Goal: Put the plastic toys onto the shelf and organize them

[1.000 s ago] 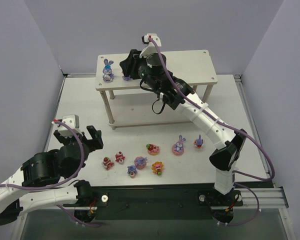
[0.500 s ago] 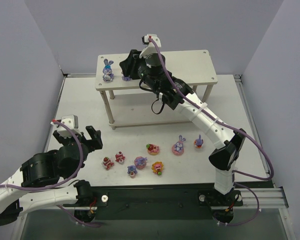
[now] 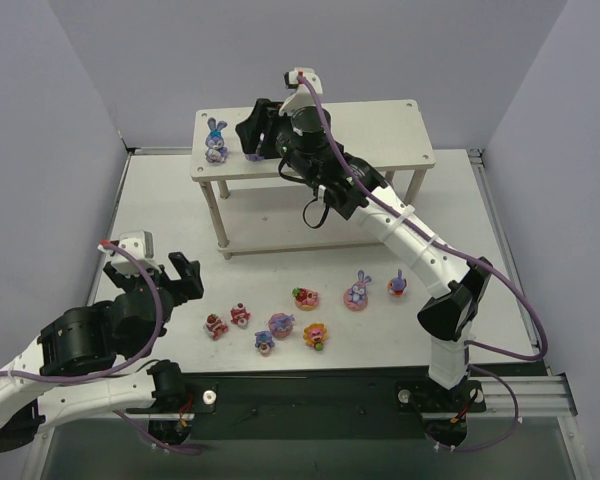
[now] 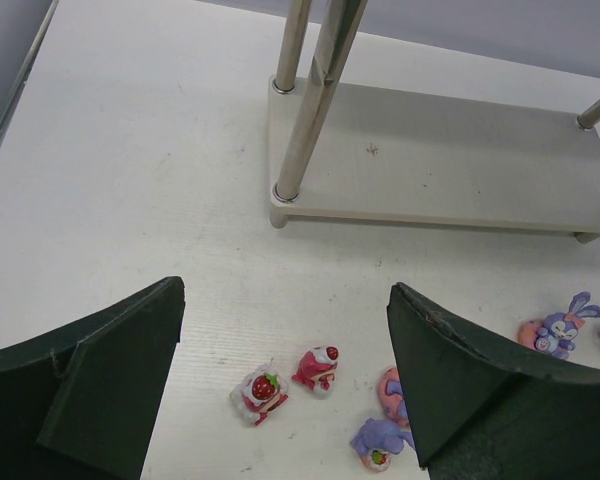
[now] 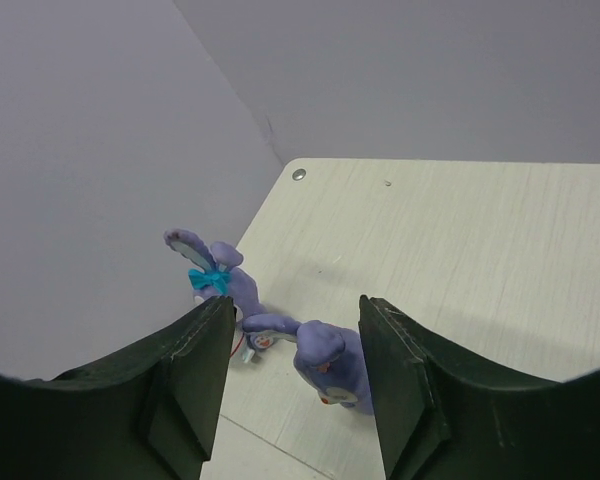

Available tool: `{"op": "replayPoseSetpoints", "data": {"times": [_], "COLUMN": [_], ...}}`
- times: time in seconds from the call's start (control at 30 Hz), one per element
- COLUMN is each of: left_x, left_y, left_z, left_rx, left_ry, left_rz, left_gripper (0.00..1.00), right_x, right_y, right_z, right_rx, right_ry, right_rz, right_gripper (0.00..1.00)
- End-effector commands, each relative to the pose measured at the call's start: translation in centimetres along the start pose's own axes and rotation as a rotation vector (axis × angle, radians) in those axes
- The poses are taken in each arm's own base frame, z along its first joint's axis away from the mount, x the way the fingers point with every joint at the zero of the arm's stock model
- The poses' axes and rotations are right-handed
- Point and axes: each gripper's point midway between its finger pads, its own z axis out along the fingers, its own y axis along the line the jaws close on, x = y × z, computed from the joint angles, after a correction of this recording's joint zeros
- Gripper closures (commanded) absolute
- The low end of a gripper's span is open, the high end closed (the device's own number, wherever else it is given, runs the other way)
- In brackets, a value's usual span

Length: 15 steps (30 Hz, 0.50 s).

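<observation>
Step in hand: judged a release; right gripper (image 5: 292, 345) sits over the shelf (image 3: 380, 125) top board, upper middle of the top view, with a purple bunny (image 5: 330, 368) between its fingers.
Right fingers: parted around that bunny, a gap showing on the left side in the wrist view, so it looks let go rather than pinched.
Second bunny (image 3: 216, 141): upright on the board's left end, just beside the first.
Left gripper (image 4: 285, 385): fingers spread wide, holding nothing, hovering lower left above the table toys.
Toys left to place: eight in a loose row on the table (image 3: 160, 200), lower centre, among them a strawberry cake piece (image 4: 259, 390).
Next move: probably lift clear without tipping the bunny, then fetch another.
Materials: glossy moulded plastic, rounded, long-eared; pale, grainy wood board, thin round legs.
</observation>
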Motion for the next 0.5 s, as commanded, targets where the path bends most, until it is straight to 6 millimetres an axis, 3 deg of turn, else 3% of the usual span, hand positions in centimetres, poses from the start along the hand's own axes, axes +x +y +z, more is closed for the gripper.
{"op": "replayPoseSetpoints", "data": {"times": [0.0,0.27,0.47], "left_x": [-0.2,-0.3,-0.7], "left_y": [0.4,0.5,0.3], "left_z": [0.0,-0.1,-0.2], "left_rx": [-0.008,-0.005,0.004], "left_ry": [-0.012,-0.015,-0.021], "left_rz": [-0.018,-0.031,-0.036], "left_gripper": [0.07,0.07,0.07], "right_x": [-3.7,-4.5,-6.2], "right_y": [1.8,1.9,1.9], "right_z": [-0.7,-1.1,-3.2], "right_rx": [-0.042,-0.04,-0.034], "right_ry": [-0.1,-0.113,-0.117], "right_rz": [0.034,0.039,0.023], "right_gripper": [0.45,0.34,0.24]}}
